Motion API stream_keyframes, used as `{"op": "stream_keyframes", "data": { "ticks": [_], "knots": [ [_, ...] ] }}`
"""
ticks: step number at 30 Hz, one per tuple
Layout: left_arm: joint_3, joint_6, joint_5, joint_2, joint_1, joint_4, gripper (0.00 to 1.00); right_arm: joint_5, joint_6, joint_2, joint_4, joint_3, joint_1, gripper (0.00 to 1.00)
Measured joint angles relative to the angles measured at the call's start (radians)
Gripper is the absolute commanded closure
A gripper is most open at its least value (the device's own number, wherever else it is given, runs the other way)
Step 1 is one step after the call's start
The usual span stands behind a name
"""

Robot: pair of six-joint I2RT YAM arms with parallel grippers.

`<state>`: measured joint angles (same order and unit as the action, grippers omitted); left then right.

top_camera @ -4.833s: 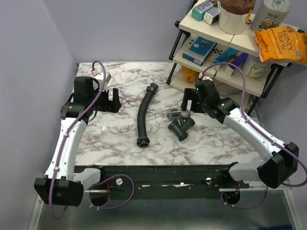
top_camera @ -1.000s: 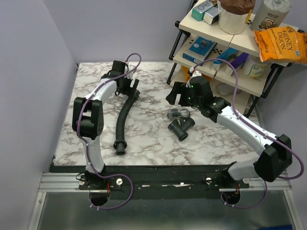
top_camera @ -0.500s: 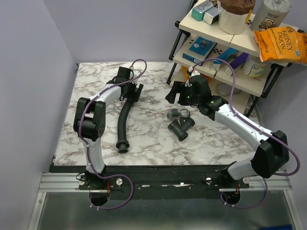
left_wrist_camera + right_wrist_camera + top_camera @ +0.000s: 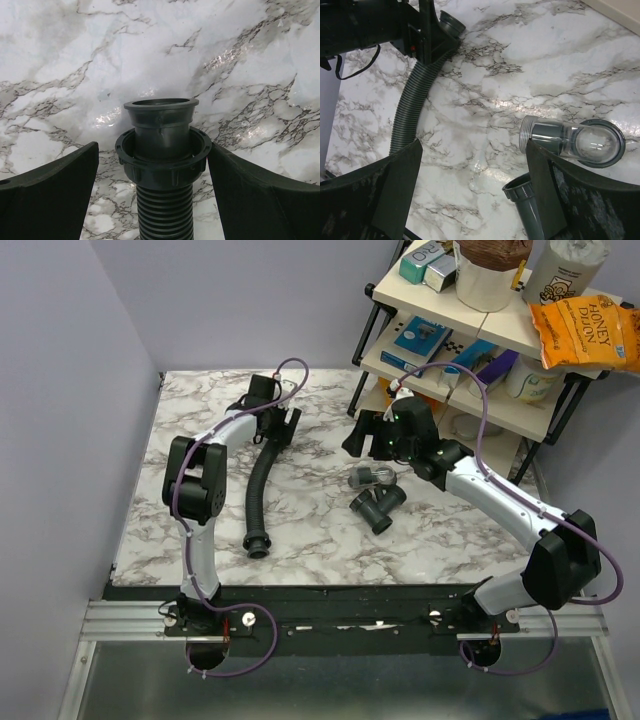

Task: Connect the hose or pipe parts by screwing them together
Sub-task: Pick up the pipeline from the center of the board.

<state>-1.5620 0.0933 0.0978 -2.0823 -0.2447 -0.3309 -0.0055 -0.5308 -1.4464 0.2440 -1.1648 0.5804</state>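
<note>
Black ribbed flexible hose (image 4: 254, 495) lies left of centre in the overhead view, long axis running up-frame; left gripper (image 4: 152, 150), fingers spread and ungripped, straddles its upper collar nut (image 4: 162, 162), far nearer than the likewise-spread right gripper (image 4: 472, 147).

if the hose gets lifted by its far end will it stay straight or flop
Probably flops: the hose is ribbed and lies curved, so its near end likely drags. Its round collar may twist between the fingers.

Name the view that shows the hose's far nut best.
Left wrist: the nut sits low in the frame, inside the open left claw. Top view shows the whole hose, that end under the claw. Right wrist shows ribs and the mouth.
</note>
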Motion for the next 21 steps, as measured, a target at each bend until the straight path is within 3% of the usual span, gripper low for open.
{"op": "stream_keyframes", "data": {
  "ticks": [15, 18, 21],
  "knots": [
    [-0.120, -0.015, 0.000, -0.069, -0.014, -0.034, 0.13, -0.008, -0.003, -0.006, -0.017, 0.001, 0.000, 0.09],
    [-0.136, -0.014, 0.000, -0.084, -0.023, -0.044, 0.12, -0.008, -0.003, -0.006, -0.018, 0.001, 0.000, 0.09],
    [-0.130, -0.011, -0.005, -0.085, -0.026, -0.065, 0.01, -0.008, -0.003, -0.006, -0.018, 0.001, 0.000, 0.09]
  ]
}}
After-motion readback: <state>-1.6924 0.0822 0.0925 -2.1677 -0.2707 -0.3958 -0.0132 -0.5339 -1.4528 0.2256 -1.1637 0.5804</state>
